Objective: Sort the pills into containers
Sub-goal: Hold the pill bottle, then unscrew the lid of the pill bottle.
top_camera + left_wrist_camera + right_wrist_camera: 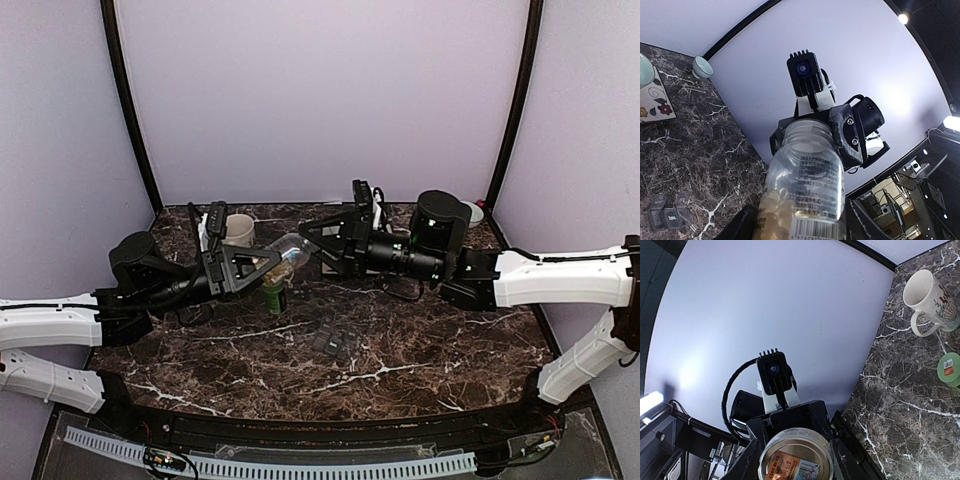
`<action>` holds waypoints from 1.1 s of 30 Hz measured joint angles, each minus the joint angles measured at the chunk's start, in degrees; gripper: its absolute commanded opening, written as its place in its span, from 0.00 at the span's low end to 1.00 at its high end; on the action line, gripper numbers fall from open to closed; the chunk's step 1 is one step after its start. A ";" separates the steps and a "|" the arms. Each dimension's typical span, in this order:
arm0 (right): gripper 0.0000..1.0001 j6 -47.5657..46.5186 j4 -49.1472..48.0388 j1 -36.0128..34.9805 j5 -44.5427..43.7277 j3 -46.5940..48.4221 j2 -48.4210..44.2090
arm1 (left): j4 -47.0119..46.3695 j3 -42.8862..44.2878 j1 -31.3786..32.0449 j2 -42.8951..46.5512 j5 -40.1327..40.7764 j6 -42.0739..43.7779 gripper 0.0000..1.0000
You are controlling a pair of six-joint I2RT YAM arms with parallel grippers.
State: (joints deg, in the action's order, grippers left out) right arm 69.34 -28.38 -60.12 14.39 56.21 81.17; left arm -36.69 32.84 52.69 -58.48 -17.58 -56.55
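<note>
My left gripper is shut on the body of a clear plastic bottle, holding it tilted above the table. In the left wrist view the bottle is closed by a clear lid and pale tan pills lie in its lower part. My right gripper faces it, with its fingers on either side of the bottle's neck. In the right wrist view the bottle lid fills the gap between the fingers. The containers, a dark grey strip, lie on the table in front, also seen in the left wrist view.
A green jar stands on the marble table under the bottle, also in the right wrist view. A cream mug stands at the back left. A pale green bowl sits at the back right.
</note>
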 measured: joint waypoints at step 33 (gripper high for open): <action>0.49 -34.01 15.39 -1.29 8.31 -1.25 -7.98 | -4.07 -1.88 0.24 -1.33 -9.05 1.79 0.18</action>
State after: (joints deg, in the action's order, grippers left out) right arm 35.33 -12.99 -61.41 22.70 54.96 73.19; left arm -40.75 30.96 52.93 -59.81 -26.63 -54.76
